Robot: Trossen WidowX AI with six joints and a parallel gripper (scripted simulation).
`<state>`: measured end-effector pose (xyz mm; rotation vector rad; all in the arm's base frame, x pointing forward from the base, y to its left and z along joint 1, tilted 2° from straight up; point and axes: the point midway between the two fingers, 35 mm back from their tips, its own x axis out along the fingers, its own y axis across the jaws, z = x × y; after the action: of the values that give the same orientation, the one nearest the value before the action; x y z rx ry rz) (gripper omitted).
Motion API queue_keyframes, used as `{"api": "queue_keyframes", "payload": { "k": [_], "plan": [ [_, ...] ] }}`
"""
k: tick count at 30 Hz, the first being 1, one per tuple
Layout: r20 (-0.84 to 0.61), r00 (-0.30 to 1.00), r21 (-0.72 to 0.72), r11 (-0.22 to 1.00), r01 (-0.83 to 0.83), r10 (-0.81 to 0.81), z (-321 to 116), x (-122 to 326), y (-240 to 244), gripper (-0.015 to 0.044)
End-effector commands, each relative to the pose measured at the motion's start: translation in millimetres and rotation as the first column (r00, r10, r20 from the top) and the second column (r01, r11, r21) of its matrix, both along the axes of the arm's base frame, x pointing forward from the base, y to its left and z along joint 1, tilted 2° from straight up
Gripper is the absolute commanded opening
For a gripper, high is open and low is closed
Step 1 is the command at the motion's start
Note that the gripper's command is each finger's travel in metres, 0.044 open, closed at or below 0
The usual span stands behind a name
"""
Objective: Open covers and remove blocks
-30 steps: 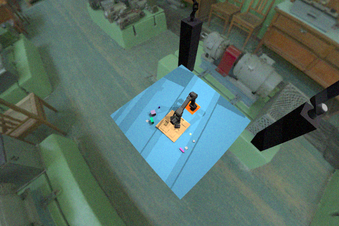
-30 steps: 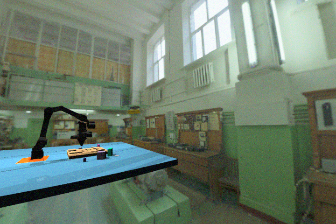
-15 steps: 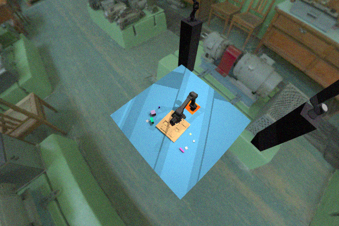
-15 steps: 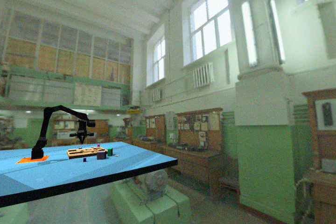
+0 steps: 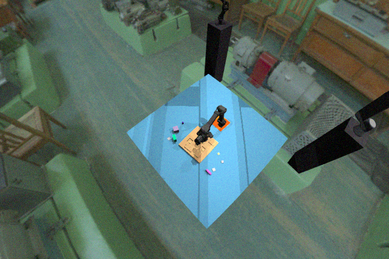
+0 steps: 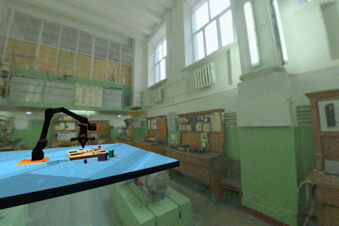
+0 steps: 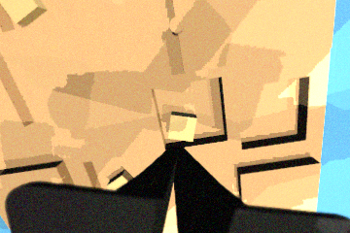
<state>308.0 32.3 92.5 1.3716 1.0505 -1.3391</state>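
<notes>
Pale-yellow and square, the small piece (image 7: 182, 127) sat on or in the tan wooden puzzle board (image 5: 187, 150) (image 6: 79, 156) (image 7: 110, 44), just ahead of the black gripper (image 5: 198, 141) (image 6: 83, 148) (image 7: 176, 153), whose empty fingers were pressed together. If a knob, it wanted a low, track-aligned push, clear of well edges; the green block (image 5: 174, 137) (image 6: 110, 153) narrowed room beside the board.

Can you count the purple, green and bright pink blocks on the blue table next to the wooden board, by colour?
Purple: 2, a big light-purple block and a tiny dark-purple block
Green: 1, a green block
Bright pink: 1, a bright pink block
Total: 4
</notes>
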Motion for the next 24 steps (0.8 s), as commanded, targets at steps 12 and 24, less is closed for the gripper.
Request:
{"api": "queue_keyframes", "payload": {
  "k": [12, 24],
  "plan": [
    [-0.013, 1.000, -0.006, 1.000, 0.003, -0.003, -27, -2, -2, 0.0000],
    [-0.013, 1.000, -0.006, 1.000, 0.003, -0.003, -34, -2, -2, 0.0000]
  ]
}}
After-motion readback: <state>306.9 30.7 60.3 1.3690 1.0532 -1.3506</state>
